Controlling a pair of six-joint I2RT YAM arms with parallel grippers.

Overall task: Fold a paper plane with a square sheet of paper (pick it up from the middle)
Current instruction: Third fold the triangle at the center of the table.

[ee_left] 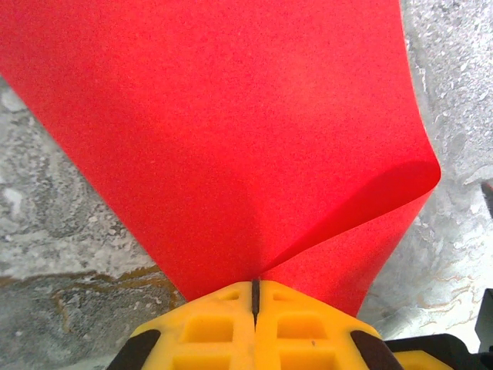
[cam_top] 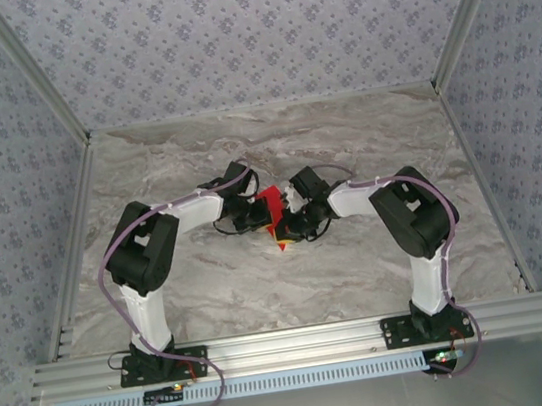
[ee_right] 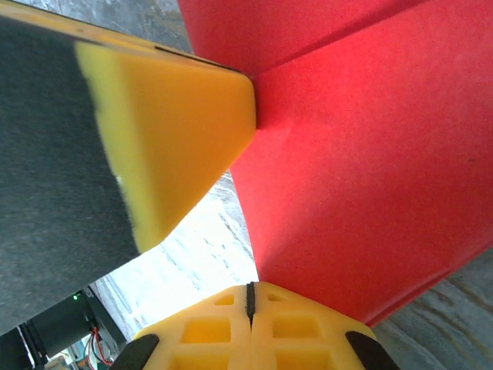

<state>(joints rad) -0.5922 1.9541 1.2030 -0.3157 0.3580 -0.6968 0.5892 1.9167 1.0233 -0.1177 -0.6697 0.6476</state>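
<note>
Mid-fold, with no plane shape yet. Holding the paper (cam_top: 272,207) over the middle of the table (cam_top: 274,152), between the two arms. Pinched on one side by the left gripper (ee_left: 254,287), pressed together on the paper's edge, right at the meeting of two layers in a soft, rounded bend. Pinched on the other side by the right gripper (ee_right: 249,291), likewise pressed together on an edge, close beside the left one's yellow pad. Probably forming an early fold rather than sharpening a finished crease, though hard to judge from above with the paper so small and half hidden.

Next: lay the loose layer flat onto the other, line up the edges, then press along the bend against the table to set it. Calls for firm pinches on both sides and matched motion, to avoid a tear or a skewed crease.
</note>
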